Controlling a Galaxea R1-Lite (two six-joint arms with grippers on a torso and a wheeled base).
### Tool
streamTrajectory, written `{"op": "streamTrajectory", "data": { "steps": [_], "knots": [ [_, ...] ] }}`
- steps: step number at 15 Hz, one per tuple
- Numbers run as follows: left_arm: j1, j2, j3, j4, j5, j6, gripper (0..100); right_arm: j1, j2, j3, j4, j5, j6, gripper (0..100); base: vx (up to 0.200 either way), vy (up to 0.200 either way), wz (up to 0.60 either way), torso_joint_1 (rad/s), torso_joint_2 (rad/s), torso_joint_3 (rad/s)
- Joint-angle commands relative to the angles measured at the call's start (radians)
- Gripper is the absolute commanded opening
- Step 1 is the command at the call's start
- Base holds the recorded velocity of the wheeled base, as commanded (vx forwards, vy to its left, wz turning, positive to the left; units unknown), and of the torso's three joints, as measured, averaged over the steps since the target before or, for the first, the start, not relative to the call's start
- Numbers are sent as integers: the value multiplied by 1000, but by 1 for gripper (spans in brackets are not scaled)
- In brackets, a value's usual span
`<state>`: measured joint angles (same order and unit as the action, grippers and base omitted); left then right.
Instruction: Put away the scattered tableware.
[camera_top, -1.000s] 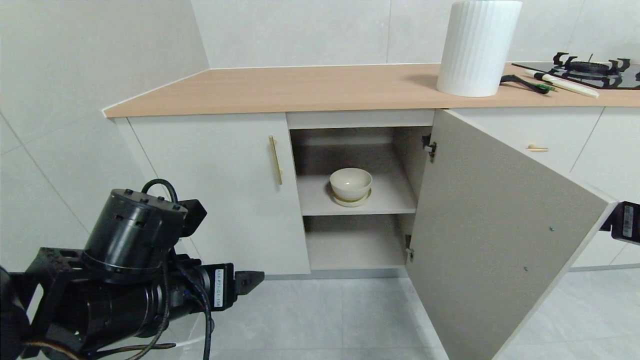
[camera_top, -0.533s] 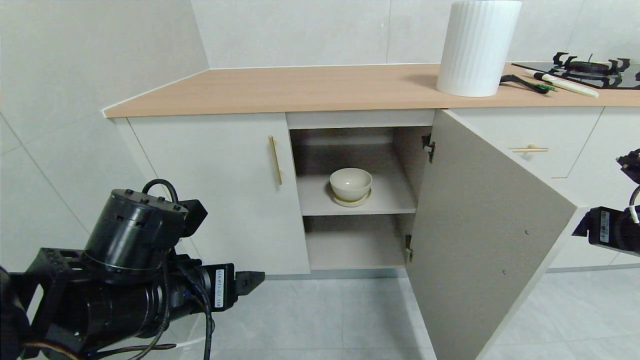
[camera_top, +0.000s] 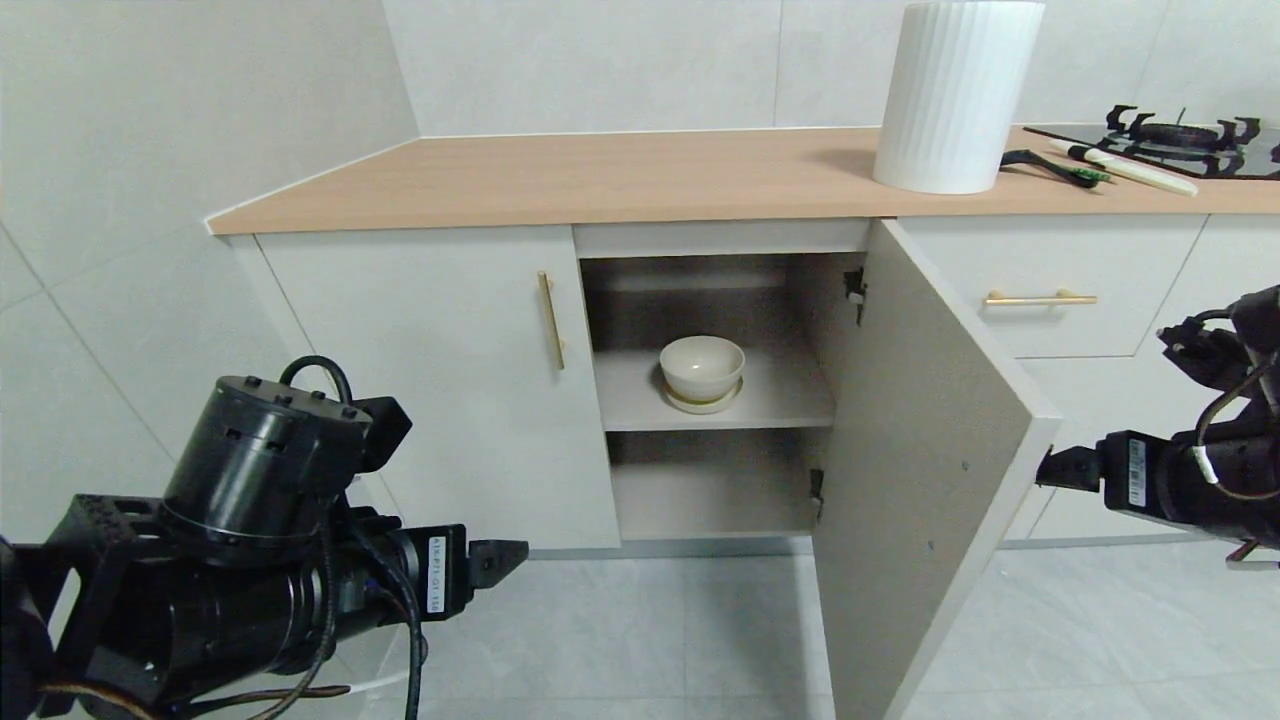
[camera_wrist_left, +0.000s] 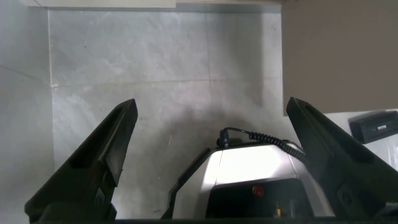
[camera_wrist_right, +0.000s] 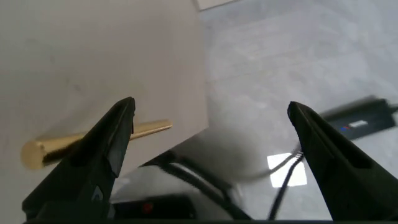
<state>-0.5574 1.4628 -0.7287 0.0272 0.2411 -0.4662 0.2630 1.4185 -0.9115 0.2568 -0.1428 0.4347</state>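
Jaws wide on both arms, the right pair outside the flat grey cabinet door (camera_top: 930, 450) should press squarely beside its brass bar handle (camera_wrist_right: 152, 129).

Lower left: left arm (camera_top: 250, 600) black, cylindrical housing, screws seen on cap, black cables looped over, white label fixed. Right edge: right arm (camera_top: 1180, 485) black, white label, cable banded white.

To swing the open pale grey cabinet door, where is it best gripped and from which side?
Take the gold bar handle on the pale grey cabinet door's outer face, coming from the robot's right. The bar stands proud of the flat panel, and the open right gripper sits beside it.
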Motion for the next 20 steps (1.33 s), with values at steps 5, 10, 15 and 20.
{"op": "streamTrajectory", "data": {
  "steps": [5,10,15,20],
  "knots": [
    [-1,2,-1,-1,-5,-2,100,194,86,65,-129,-1,81,100,0,0,0,0,0,0],
    [1,1,-1,-1,-3,-3,100,256,174,82,-255,-8,73,100,0,0,0,0,0,0],
    [1,-2,-3,0,-5,-5,100,295,260,59,-364,-9,38,100,0,0,0,0,0,0],
    [1,-7,-5,0,-3,-5,100,308,364,-101,-360,-1,-82,100,0,0,0,0,0,0]
  ]
}}
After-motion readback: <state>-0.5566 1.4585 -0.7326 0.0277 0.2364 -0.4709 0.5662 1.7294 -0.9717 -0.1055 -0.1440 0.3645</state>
